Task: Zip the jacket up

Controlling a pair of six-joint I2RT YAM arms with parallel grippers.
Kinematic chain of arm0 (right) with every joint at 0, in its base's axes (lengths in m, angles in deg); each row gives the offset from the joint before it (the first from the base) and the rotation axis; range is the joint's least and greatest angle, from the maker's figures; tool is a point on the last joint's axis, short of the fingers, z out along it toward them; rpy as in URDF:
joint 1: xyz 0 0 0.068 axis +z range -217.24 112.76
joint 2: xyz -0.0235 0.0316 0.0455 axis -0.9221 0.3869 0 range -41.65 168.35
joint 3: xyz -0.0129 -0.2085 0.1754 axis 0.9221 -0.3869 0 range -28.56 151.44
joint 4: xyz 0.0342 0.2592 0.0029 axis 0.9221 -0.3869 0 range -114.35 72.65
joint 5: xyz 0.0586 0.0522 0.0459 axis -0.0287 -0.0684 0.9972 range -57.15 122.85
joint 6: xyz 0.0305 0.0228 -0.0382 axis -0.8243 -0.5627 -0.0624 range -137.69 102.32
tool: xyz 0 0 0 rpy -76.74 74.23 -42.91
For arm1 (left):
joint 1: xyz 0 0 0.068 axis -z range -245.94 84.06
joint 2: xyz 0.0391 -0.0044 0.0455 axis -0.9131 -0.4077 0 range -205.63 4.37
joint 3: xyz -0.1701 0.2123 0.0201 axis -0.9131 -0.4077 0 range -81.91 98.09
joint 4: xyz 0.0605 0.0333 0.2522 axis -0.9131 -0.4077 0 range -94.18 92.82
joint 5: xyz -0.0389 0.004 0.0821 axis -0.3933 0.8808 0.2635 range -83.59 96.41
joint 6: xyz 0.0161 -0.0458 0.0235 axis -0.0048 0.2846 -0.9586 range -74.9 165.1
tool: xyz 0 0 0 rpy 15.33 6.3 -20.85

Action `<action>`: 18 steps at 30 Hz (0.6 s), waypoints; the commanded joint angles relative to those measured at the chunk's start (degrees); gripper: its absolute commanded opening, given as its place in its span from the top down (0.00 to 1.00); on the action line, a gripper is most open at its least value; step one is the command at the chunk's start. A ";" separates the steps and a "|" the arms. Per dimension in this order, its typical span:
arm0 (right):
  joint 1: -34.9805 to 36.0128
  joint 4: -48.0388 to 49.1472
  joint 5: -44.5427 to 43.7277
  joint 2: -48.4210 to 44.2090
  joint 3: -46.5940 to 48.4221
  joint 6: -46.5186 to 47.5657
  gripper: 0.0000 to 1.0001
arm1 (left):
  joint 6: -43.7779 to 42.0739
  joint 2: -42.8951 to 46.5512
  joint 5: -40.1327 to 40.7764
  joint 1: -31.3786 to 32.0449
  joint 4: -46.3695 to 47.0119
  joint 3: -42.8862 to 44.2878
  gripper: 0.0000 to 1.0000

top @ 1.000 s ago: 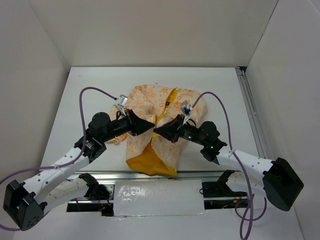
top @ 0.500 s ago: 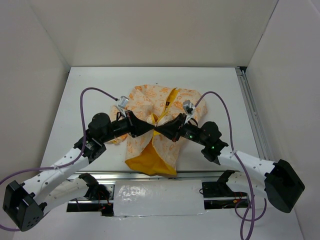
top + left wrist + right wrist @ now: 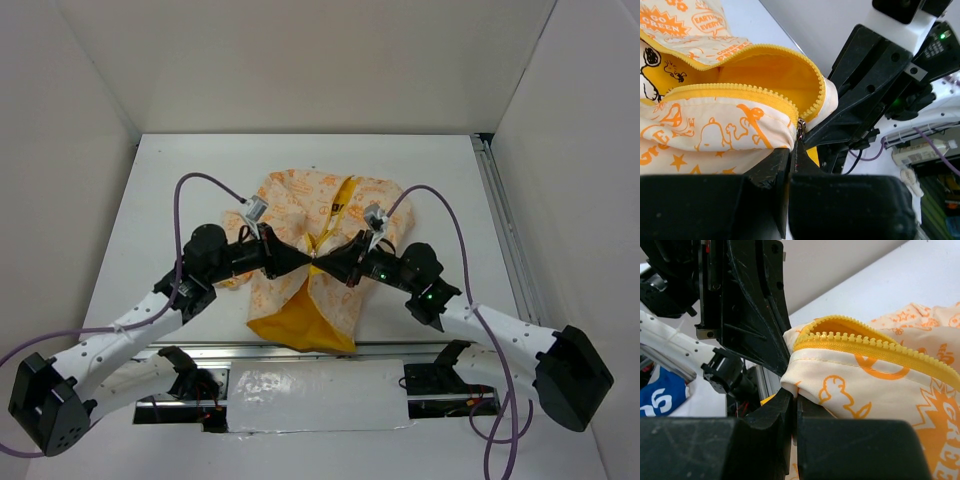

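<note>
Cream jacket (image 3: 298, 196) hem clamped in left fingers (image 3: 765, 170) and right fingers (image 3: 771, 416), tips meeting.

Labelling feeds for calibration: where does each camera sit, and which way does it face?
Top external: above and behind the bases, looking down on the table, jacket, left arm and right arm.
Left wrist: on the left arm, facing along its shut jaws at the zipper; right arm beyond.
Right wrist: on the right arm, facing along its shut jaws; left arm beyond.
Both wrist views share the zipper and the opposite arm.
</note>
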 commanded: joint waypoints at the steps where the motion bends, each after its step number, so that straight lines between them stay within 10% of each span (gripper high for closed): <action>1: 0.23 0.98 -0.45 -4.33 2.43 2.60 1.00 | -4.88 -2.51 -5.21 0.64 -2.26 1.02 1.00; 18: -3.54 7.39 -9.15 -8.82 -2.66 -1.43 1.00 | -8.75 -2.52 -16.91 1.96 -0.76 -1.44 1.00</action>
